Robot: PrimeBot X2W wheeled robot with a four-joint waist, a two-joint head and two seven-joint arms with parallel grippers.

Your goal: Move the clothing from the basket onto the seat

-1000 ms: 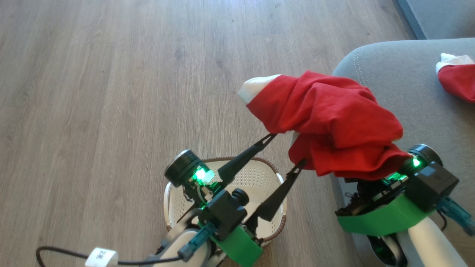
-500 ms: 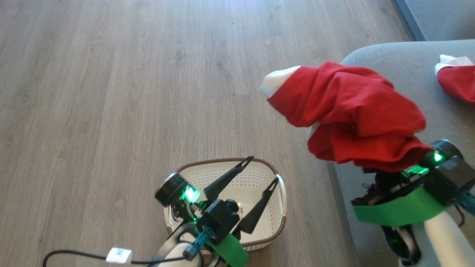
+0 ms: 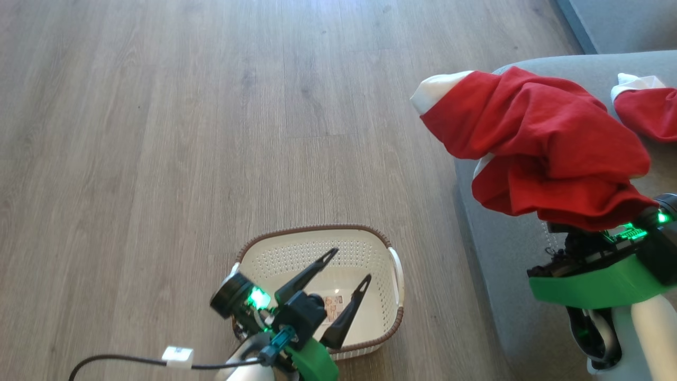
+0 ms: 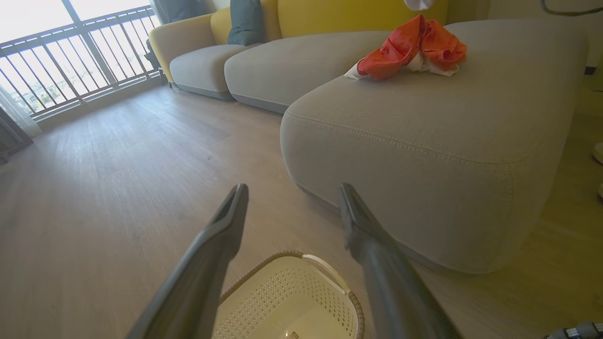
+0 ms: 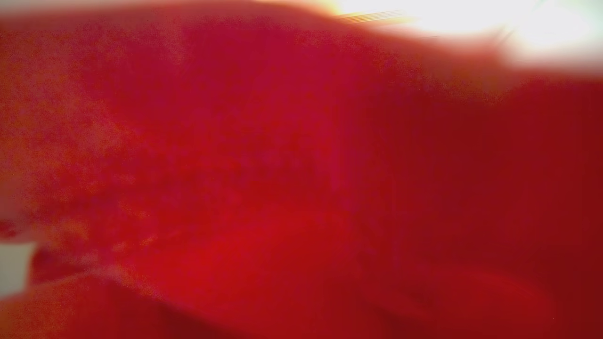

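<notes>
The right gripper (image 3: 587, 254) is clenched on the clothing (image 3: 539, 143), which is draped over its fingers and hides them. Within the last second the bundle has been carried a little further over the seat (image 3: 492, 248) edge. The left gripper (image 3: 350, 264), spread wide, has been drawn clear of it. Release is judged near. The bundle's long axis runs ahead along the fingers, white trim foremost. A second garment (image 3: 645, 111) lies beyond, on the seat.

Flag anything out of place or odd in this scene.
The red garment drapes over the right claw, blanketing its wrist view in red. Nothing looks spilled or damaged; the basket stands upright.
</notes>
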